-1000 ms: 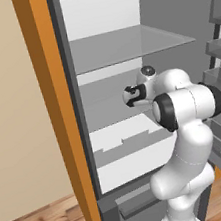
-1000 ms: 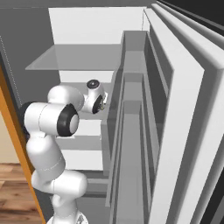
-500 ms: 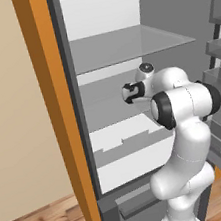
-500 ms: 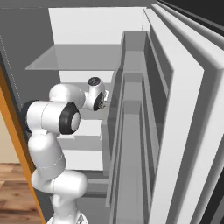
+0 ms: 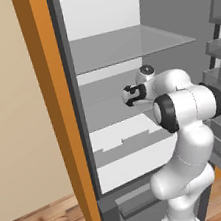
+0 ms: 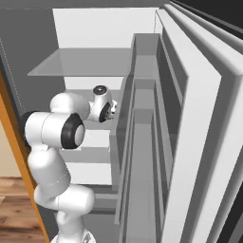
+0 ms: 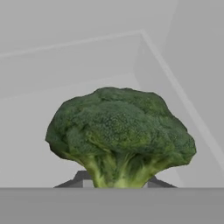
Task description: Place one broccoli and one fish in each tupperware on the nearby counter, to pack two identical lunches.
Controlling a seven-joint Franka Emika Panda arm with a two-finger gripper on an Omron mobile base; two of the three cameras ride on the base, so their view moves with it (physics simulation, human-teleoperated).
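The open fridge (image 5: 132, 104) is seen from behind the arm (image 5: 187, 135) in both base views, looking forward and down: from the left with the arm at lower right, from the right with it at lower left. The broccoli (image 7: 118, 133) is viewed very close by the hand camera.

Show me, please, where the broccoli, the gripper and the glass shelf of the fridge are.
broccoli (image 7: 118, 127): hand view, middle of the green crown.
gripper (image 7: 116, 181): hand view, on the stalk base between the dark fingertips.
glass shelf (image 5: 122, 45): left base view, on its flat top surface.
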